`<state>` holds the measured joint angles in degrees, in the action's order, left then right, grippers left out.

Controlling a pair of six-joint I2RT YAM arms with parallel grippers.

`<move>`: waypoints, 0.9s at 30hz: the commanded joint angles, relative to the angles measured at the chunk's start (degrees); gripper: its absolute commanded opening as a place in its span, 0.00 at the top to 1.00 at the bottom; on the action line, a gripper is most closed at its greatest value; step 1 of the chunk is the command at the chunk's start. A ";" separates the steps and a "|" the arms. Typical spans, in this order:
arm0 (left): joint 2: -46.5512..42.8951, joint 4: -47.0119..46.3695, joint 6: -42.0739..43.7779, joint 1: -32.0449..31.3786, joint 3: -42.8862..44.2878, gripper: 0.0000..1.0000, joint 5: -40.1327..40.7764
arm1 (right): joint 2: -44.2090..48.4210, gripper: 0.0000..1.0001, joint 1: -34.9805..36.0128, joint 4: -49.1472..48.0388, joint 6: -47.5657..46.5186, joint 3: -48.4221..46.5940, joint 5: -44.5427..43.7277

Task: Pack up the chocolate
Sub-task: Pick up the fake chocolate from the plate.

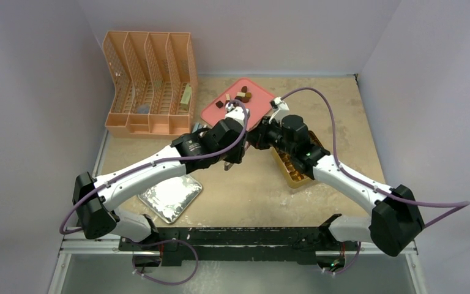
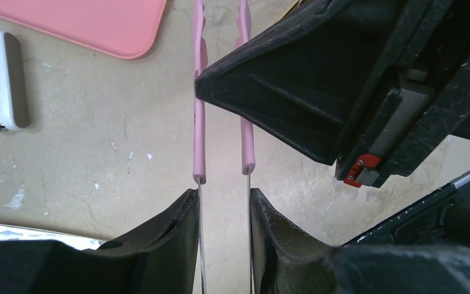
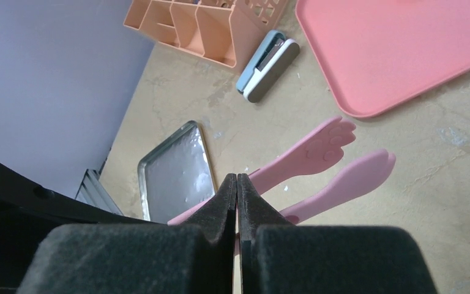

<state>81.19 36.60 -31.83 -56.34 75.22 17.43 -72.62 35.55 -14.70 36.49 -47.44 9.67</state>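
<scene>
Seen from above: two robot arms meeting over the middle of a beige table [image 1: 251,190]. Left gripper [image 2: 223,208] clamped around the metal shanks of pink tongs [image 2: 199,122], paw-shaped silicone tips parted and carrying nothing. Right gripper [image 3: 237,184] clenched tight, fingers pressed together just beside the tongs, nothing visible between them.

Chocolate [image 1: 243,97] lying loose on the pink tray [image 1: 214,116] at the far side, just beyond the tongs. Gold box [image 1: 294,176] to the right, under the right arm.

Likely step: fetching a piece with the tongs. Best done by lowering the tips either side of a single piece, squeezing gently, then lifting level.

Hard to make out:
- any contact between the right fingers and the tongs
- the box's compartments, mostly covered by the arm
- the number and colours of the pieces, too small to tell

Silver foil tray [image 1: 170,197] near left; stapler [image 3: 268,66] and peach file organizer [image 1: 150,82] far left.
</scene>
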 commanded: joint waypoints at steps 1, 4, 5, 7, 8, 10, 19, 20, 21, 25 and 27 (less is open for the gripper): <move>-1.29 -3.30 1.24 1.30 4.70 0.69 1.38 | 1.26 1.00 -0.12 -1.96 -1.40 -0.22 0.64; -0.36 -2.84 1.29 2.32 5.21 0.70 1.15 | 2.12 0.99 -0.13 -0.55 -1.88 -0.39 -0.42; -0.02 -2.66 1.21 2.88 5.15 0.70 1.28 | 2.88 0.94 -0.13 0.43 -1.93 -0.57 -0.91; 0.63 -2.36 0.66 4.44 4.81 0.70 1.14 | 4.65 0.84 -0.11 2.76 -1.92 -0.94 -1.99; 0.90 -2.33 0.43 5.41 4.62 0.70 0.67 | 5.93 0.78 -0.13 3.87 -2.00 -1.20 -3.59; 1.38 -2.15 -0.03 7.69 4.38 0.69 0.09 | 8.77 0.63 -0.13 6.05 -2.51 -1.35 -6.46; 8.66 -1.57 2.02 14.73 7.80 0.68 1.70 | 21.32 0.24 -0.13 11.67 -5.61 -0.12 -12.76; 9.97 -1.51 2.37 15.43 8.61 0.68 1.68 | 22.18 0.21 -0.09 12.42 -5.78 -0.07 -13.13; 11.30 -1.67 2.72 15.98 9.60 0.68 1.56 | 23.10 0.18 -0.12 12.95 -5.93 -0.03 -13.52; 16.44 -2.50 3.66 18.15 13.05 0.68 0.24 | 26.19 0.09 -0.06 14.31 -6.36 0.83 -15.16; 19.12 -2.69 3.92 18.91 14.89 0.68 0.07 | 27.46 0.06 -0.09 14.54 -6.51 1.26 -15.82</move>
<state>97.06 36.86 -30.06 -39.16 84.73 17.78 -47.66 35.55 -1.30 31.48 -46.98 -3.05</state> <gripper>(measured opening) 0.321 0.917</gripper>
